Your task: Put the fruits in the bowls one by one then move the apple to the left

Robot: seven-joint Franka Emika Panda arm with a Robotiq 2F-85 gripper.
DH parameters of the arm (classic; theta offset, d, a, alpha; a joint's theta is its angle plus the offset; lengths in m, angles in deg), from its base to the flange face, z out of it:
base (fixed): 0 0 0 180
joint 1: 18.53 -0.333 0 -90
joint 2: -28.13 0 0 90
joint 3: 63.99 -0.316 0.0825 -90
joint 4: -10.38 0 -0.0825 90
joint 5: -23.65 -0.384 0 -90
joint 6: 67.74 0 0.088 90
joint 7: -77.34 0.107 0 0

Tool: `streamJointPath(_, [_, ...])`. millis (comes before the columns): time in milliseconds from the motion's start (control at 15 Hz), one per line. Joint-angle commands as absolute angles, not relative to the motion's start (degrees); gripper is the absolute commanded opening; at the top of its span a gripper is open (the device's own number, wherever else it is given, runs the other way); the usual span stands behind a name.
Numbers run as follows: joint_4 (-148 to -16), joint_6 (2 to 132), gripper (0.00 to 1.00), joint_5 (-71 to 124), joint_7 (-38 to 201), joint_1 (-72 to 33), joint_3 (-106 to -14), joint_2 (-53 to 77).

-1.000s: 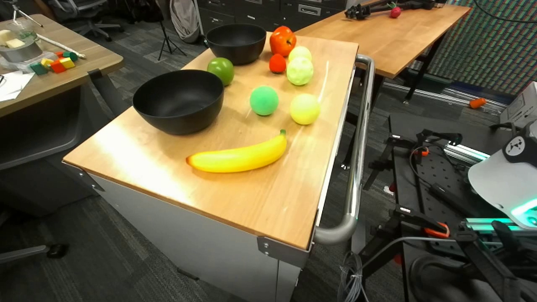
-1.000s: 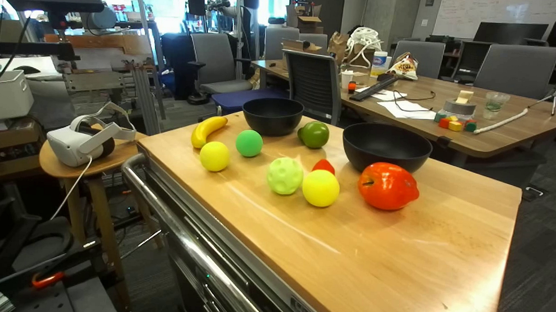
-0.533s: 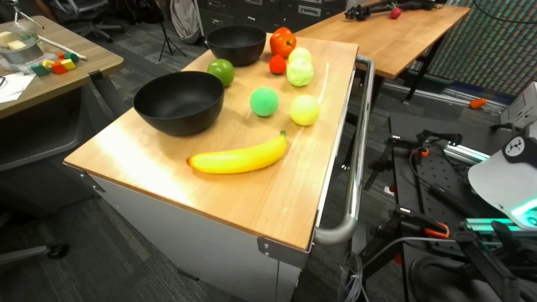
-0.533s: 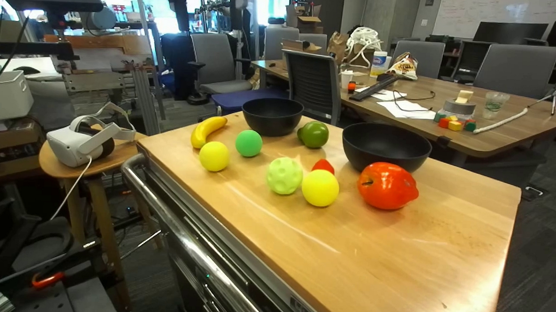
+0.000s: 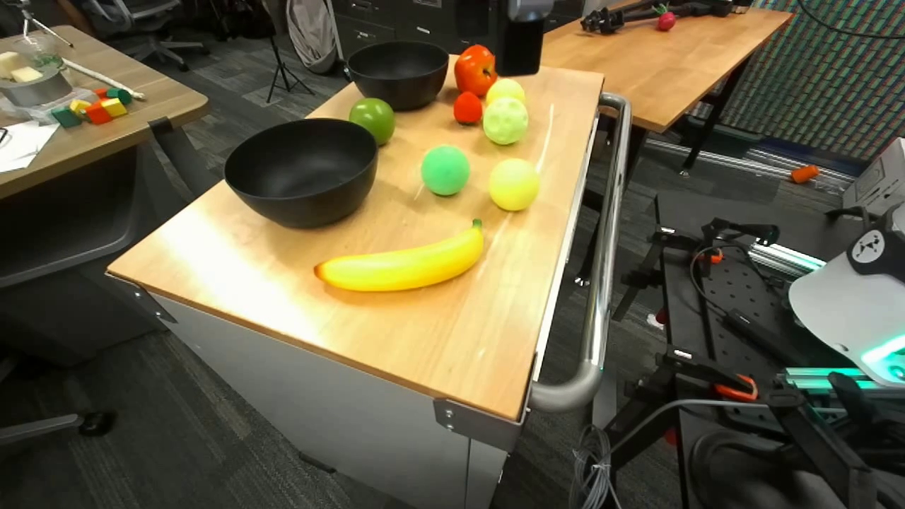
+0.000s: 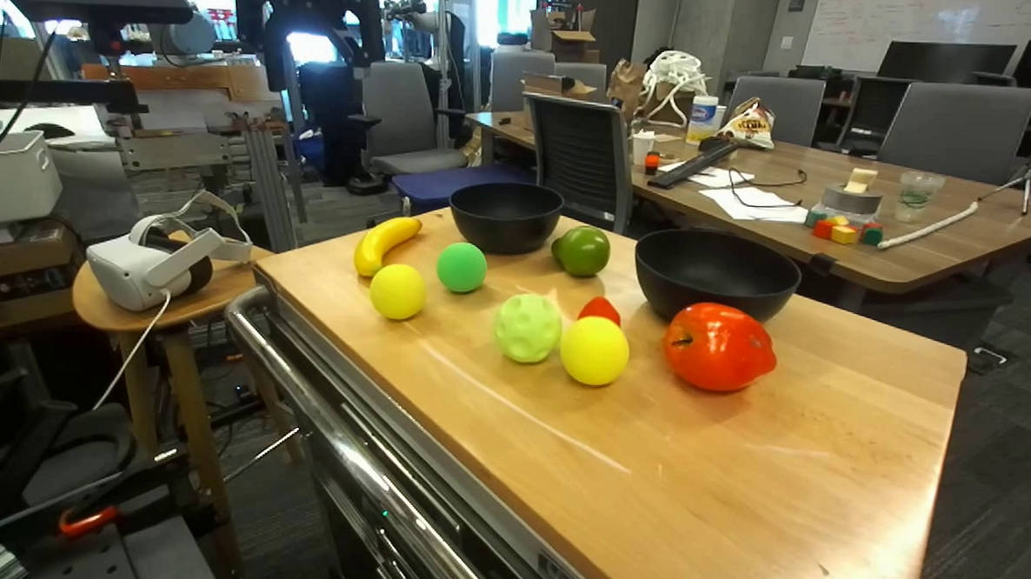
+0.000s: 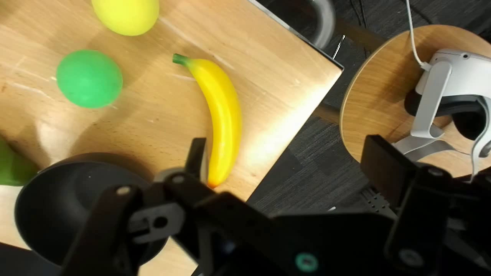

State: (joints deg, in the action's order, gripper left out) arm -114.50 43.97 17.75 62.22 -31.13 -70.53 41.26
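Banana (image 7: 226,122), long, smooth, yellow, is laid near the short edge of the wooden cart top (image 5: 424,339). Fingers of the black gripper (image 7: 289,157) are parted wide, nothing held. If lowered off-centre, one finger might be dropped past that edge and the banana rolled off, or the round matte-black bowl (image 7: 57,207) clipped. Glossy red-orange apple (image 6: 720,346) is found by the twin black bowl (image 6: 677,286). Snags: metal rail (image 5: 610,233) along the long edge; wooden stool (image 7: 360,111) with white headset (image 7: 460,76) beyond the railed corner.
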Motion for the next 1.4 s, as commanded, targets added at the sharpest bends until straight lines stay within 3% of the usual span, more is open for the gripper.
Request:
streamJointPath(0, [-114.3,43.8,1.00,17.6,62.1,-30.5,-70.9,41.3])
streamJointPath(533, [-110.5,44.6,1.00,25.0,61.2,-27.2,-69.4,29.7])
streamJointPath(600, [-114.1,45.1,1.00,24.1,61.1,-28.1,-70.5,33.9])
streamJointPath(867, [-112.0,45.1,1.00,24.4,61.1,-26.3,-69.7,29.5])
streamJointPath(1067, [-116.0,54.1,1.00,25.2,54.4,-27.4,-71.0,32.1])
streamJointPath(1200, [-116.4,58.2,1.00,23.3,66.1,-27.9,-72.1,31.4])
streamJointPath(1267, [-117.5,60.4,1.00,19.8,55.4,-28.5,-72.5,31.3])
streamJointPath(1333, [-117.9,59.2,1.00,31.9,63.8,-28.7,-73.6,30.9])
